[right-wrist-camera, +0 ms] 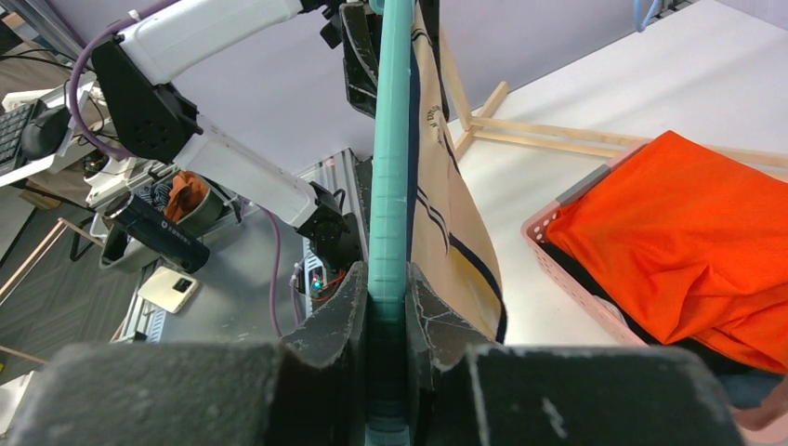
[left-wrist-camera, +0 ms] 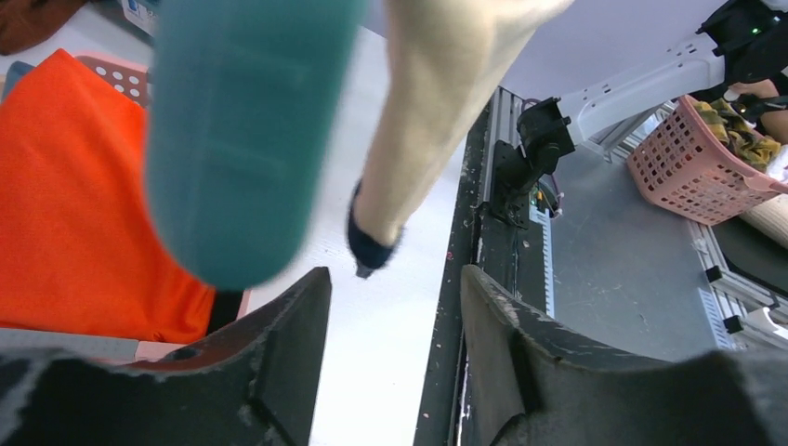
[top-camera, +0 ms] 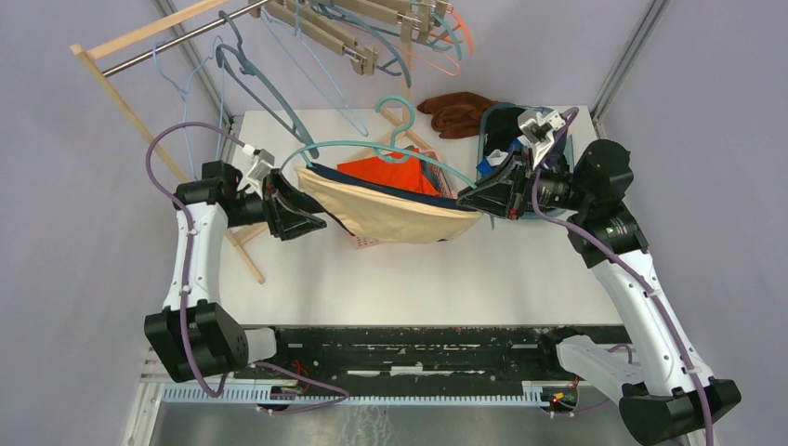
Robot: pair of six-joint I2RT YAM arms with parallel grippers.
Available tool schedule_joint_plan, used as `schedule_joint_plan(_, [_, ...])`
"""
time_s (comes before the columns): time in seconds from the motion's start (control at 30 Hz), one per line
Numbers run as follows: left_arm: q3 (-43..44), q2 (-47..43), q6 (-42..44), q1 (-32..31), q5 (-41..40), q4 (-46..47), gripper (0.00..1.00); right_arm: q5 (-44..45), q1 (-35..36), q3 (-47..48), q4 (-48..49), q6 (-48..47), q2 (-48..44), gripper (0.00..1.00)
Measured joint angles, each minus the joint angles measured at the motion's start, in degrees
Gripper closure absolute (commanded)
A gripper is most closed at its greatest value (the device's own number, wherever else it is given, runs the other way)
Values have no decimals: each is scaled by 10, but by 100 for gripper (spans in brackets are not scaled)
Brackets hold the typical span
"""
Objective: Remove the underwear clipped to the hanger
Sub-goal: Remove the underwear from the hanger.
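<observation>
Bright, even light; shadows are faint. The teal hanger (left-wrist-camera: 237, 139) blurs close to the left wrist camera.

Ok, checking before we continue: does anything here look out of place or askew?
Yes: the teal hanger is off the rail, clamped in the right gripper and held flat above the table, with the beige underwear sagging from it.

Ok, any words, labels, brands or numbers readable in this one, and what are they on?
None can be read.
Beige underwear: a small round printed emblem, too small to read.
Black cylinder at the left of the right wrist view: a white marking, blurred.
</observation>
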Motion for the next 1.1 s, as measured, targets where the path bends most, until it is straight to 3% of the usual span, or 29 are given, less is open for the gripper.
schedule_joint_plan(0.27, [15,-3,105,2,0,-79,28,-23,0,0,9,10,0,99])
schedule_joint_plan(0.6, [123,-59,106,2,-11,-82,23,-22,0,100,-132,-89,23,99])
schedule_joint_plan(0.67, [141,-66,73,2,-30,-60,23,-19,0,126,-159,-106,33,99])
schedule_joint_plan(0.9, [137,-172,-155,3,-205,166,15,6,0,204,-261,-166,58,100])
schedule_joint_plan(1.1, [122,-217,-263,3,-211,259,15,4,-21,176,-233,-125,36,99])
